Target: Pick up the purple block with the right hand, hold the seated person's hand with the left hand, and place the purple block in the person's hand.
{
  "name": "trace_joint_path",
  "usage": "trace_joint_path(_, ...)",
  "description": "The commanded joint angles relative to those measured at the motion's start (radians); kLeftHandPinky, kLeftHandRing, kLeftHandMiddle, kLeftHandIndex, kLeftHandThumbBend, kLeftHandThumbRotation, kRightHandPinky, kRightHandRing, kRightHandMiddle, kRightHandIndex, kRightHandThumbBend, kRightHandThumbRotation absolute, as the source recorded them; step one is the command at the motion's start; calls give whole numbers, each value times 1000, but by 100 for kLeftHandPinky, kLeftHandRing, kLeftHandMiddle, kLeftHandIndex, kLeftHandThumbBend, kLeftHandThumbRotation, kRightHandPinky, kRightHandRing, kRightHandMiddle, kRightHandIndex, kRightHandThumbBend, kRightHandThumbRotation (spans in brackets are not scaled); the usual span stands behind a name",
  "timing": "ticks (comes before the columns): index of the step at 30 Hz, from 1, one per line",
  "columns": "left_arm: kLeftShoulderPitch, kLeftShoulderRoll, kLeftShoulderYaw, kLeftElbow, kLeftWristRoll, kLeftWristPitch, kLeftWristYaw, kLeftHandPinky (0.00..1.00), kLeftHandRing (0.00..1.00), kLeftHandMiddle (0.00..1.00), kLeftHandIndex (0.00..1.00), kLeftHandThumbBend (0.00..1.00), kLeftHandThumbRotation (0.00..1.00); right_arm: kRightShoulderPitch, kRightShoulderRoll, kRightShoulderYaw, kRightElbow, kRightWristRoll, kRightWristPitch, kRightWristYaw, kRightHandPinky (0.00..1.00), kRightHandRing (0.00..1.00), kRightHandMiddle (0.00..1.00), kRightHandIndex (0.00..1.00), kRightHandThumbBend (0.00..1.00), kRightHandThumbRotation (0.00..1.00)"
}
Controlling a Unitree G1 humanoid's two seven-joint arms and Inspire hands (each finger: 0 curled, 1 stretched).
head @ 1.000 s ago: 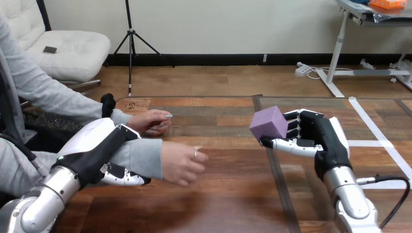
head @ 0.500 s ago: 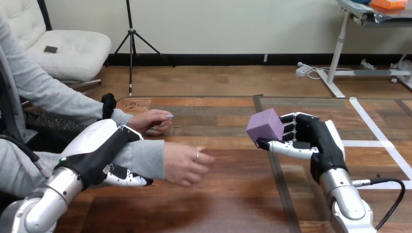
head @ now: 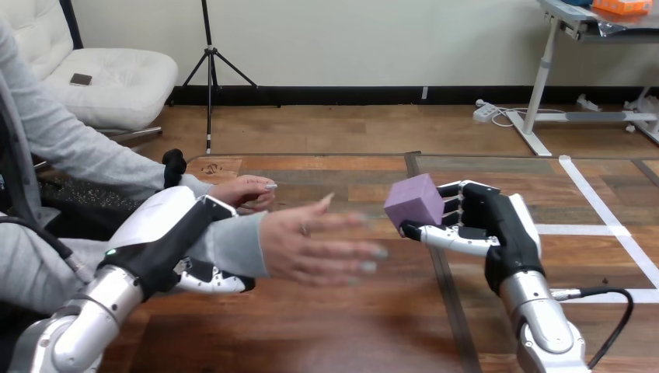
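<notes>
Purple block (head: 414, 199) is pinched between the thumb and curled fingers of my right robot hand (head: 497, 221), clear of the worktop (head: 350, 326); my left robot hand (head: 167, 233) is curled round the person's forearm (head: 233, 242); the person's hand (head: 307, 247) is spread open near the block, not touching.

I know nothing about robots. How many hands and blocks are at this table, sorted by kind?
Robot hands: 2 (left hand, right hand)
Person's hands: 2 (open hand, far hand)
Purple blocks: 1 (block, in the right hand)
Total: 5
</notes>
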Motion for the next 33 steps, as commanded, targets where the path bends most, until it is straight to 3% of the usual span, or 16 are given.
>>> trace_joint_path(1,-103,-45,-6,-15,-24,-60,55,15,21,29,34,63,0,-46,21,-14,-54,22,-35,5,34,37,43,43,85,0)
trace_joint_path(11,-119,-60,-13,11,-21,-92,93,16,22,30,33,63,0,-47,35,-11,-60,22,-22,18,33,37,42,43,87,0)
trace_joint_path(33,-159,-80,-31,53,-22,-143,119,16,21,29,32,59,0,-44,66,3,-75,11,-6,30,35,38,43,43,87,0)
